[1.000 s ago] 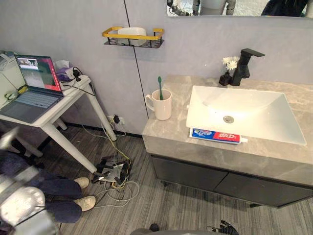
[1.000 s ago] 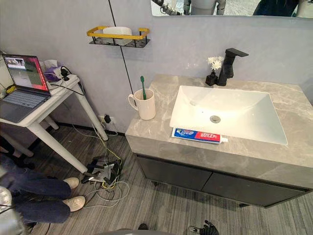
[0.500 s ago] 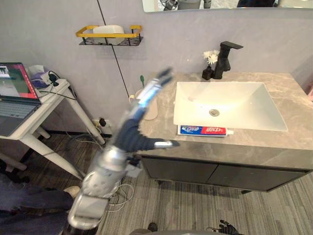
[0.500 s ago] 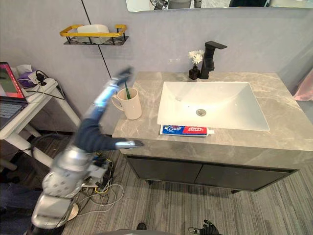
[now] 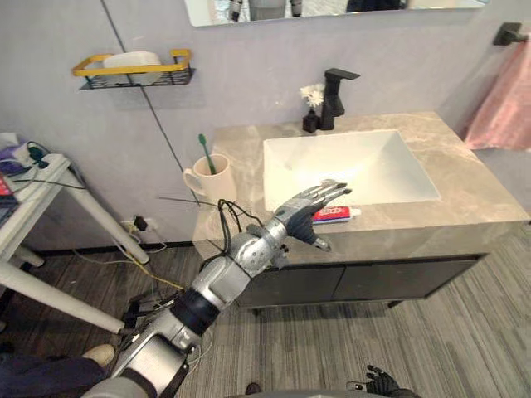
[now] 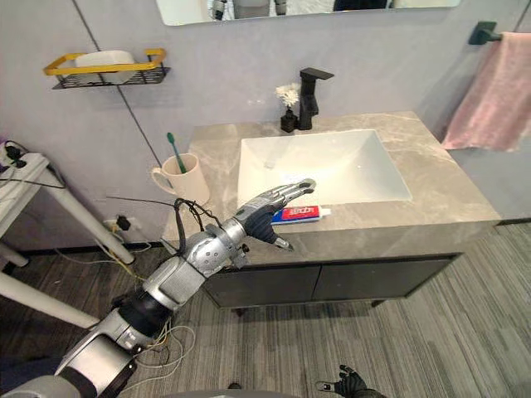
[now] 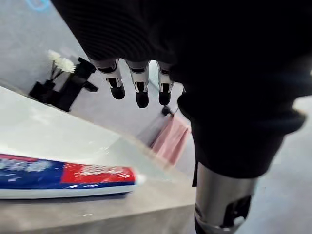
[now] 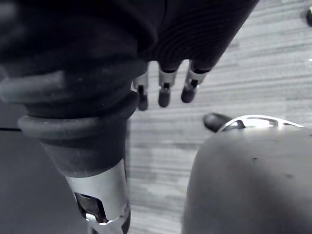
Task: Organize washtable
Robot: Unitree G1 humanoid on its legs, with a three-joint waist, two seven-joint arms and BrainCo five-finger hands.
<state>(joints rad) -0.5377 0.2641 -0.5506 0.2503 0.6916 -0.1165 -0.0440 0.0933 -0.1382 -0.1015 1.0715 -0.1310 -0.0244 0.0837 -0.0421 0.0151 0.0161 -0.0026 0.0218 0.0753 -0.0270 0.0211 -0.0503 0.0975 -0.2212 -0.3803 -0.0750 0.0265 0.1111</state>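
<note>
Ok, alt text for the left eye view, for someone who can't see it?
The open left hand is held over a toothpaste tube lying on the grey washtable in front of the white sink. A cream mug holding a green toothbrush stands to the left, a black faucet behind the sink.

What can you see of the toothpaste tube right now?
The toothpaste tube looks soft, blue at one end, then red, with a white cap end. It lies flat on the grey stone-look counter, along the front rim of the white sink, cap toward the robot's right. The open left hand hovers over it, fingers straight, not touching, and covers part of it in the eye views.
</note>
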